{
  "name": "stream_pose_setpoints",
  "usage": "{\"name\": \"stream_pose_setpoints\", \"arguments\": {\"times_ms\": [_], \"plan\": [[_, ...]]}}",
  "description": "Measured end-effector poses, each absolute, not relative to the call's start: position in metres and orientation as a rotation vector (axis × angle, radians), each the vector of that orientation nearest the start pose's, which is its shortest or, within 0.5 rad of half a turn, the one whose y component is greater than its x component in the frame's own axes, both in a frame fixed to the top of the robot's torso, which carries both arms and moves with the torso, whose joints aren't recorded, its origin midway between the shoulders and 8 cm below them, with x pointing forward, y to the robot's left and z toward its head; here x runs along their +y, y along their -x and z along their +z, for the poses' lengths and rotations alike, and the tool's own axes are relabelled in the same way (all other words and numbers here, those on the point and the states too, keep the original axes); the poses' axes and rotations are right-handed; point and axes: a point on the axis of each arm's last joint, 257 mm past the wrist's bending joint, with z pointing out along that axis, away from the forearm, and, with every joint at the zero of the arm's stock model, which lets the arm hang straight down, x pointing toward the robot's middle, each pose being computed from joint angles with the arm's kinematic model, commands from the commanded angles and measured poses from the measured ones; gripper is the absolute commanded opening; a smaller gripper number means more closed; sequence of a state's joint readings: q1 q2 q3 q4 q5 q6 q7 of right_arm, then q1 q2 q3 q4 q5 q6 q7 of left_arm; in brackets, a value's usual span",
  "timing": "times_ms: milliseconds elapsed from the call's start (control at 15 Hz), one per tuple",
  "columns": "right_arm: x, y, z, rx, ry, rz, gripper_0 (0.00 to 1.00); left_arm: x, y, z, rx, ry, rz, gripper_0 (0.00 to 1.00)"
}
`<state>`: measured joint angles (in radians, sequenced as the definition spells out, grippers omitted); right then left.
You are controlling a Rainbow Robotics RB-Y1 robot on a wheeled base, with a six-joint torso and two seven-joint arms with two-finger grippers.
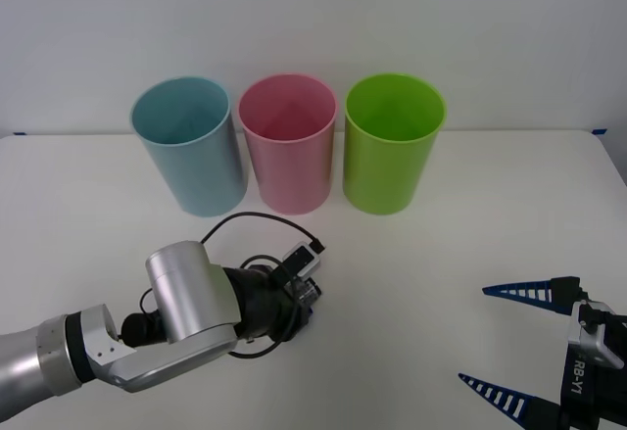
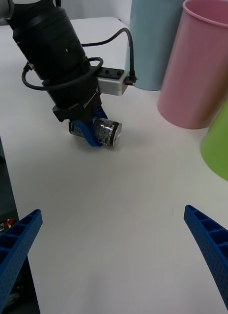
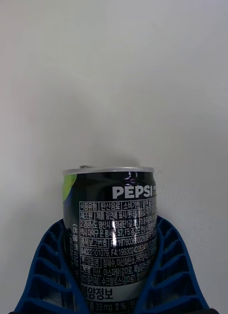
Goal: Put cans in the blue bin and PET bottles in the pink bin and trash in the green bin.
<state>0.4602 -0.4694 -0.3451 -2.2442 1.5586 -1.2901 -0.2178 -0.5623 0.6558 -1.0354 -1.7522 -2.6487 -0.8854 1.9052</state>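
The can [image 2: 106, 131], short and black with silver ends, lies on its side on the white table. My left gripper [image 2: 92, 130] comes down on it, and in the left wrist view its blue fingers [image 3: 45, 265] press both sides of the can [image 3: 111, 230], bending around it. In the front view the left gripper [image 1: 306, 308] is in front of the pink bin [image 1: 289, 151], with the blue bin [image 1: 191, 151] and green bin [image 1: 390, 151] on either side. My right gripper [image 1: 475, 335] hangs open at the table's front right, holding nothing. PET bottles and trash are out of view.
The three bins stand upright in a row at the back of the table [image 1: 441, 234]. A black cable [image 1: 260, 219] loops off the left wrist. Bare tabletop lies between the two grippers.
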Motion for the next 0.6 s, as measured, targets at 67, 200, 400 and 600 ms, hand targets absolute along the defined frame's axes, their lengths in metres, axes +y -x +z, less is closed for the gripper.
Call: {"name": "stream_pose_setpoints", "arguments": {"times_ms": [67, 200, 400, 600], "plan": [[-0.199, -0.283, -0.206, 1.649, 1.223, 0.424, 1.00, 0.042, -0.418, -0.361, 2.260, -1.057, -0.205, 0.00], [-0.199, -0.283, -0.206, 1.649, 1.223, 0.424, 1.00, 0.041, -0.419, -0.353, 2.232, -1.013, -0.256, 0.00], [-0.199, -0.283, -0.206, 1.649, 1.223, 0.424, 1.00, 0.040, -0.423, -0.339, 2.170, -0.931, -0.347, 0.00], [-0.199, -0.283, -0.206, 1.649, 1.223, 0.424, 1.00, 0.052, -0.427, -0.333, 2.104, -0.878, -0.404, 0.00]]}}
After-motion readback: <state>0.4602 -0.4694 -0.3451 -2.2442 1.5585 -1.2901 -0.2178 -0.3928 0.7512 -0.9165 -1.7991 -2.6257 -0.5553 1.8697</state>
